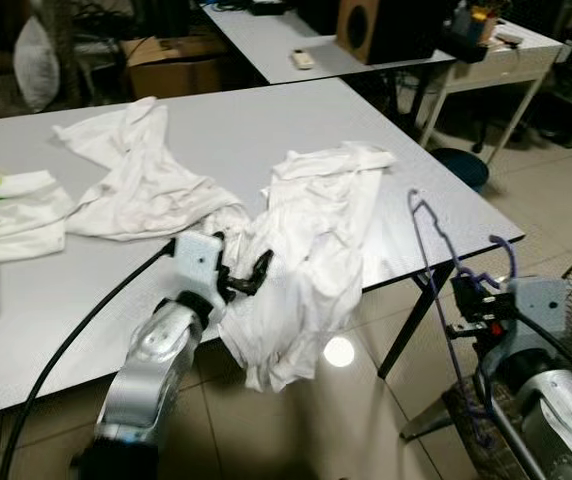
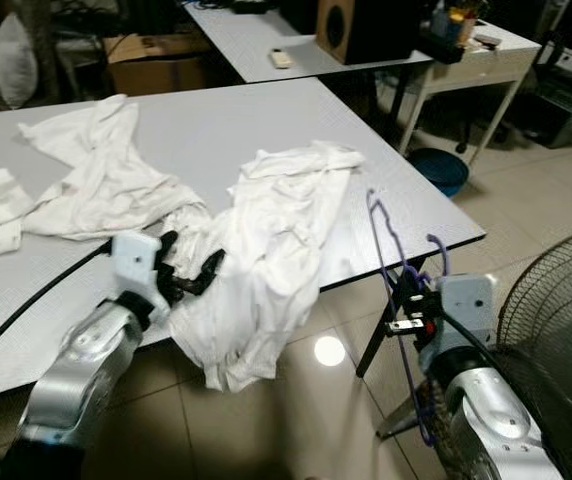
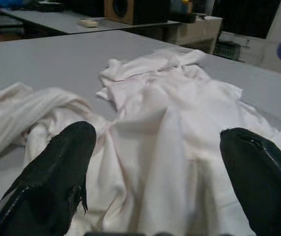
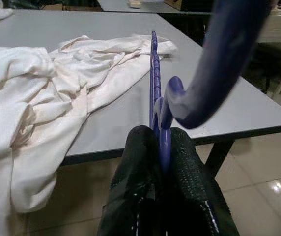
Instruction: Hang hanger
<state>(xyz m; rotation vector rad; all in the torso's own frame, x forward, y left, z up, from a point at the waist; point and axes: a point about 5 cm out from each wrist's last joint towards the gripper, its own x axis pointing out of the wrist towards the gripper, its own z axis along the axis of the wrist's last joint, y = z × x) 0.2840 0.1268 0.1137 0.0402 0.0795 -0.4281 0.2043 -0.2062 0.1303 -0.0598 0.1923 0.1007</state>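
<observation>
- The hanger (image 2: pixel 396 262) is held off the bench's front right corner, over the floor, clamped in the right tool (image 2: pixel 412 305).
- Right tool: fingers are pressed together on the thin purple rod, as seen in the right wrist view (image 4: pixel 156 98); the hook (image 1: pixel 504 255) curves up just beside the grip.
- Handling judged: light, stiff thin frame, probably plastic or coated wire; smooth, so twisting in the grip is likely if it gets knocked. The grip near the hook looks sensible, as the hook is left free for a rail.
- Left tool (image 1: pixel 245 276): fingers are spread wide, nothing pinched, resting at the shirt (image 1: pixel 311 250) that droops over the front edge of the bench (image 1: pixel 226 125).
- Shirt judged soft, limp and light; slipping off the edge is likely if tugged. Best taken at collar or shoulder, though neither can be clearly made out in the crumple.
- More white garments (image 1: pixel 136 180) are heaped farther back on the bench.
- No brand, label or readable writing is seen on anything.
</observation>
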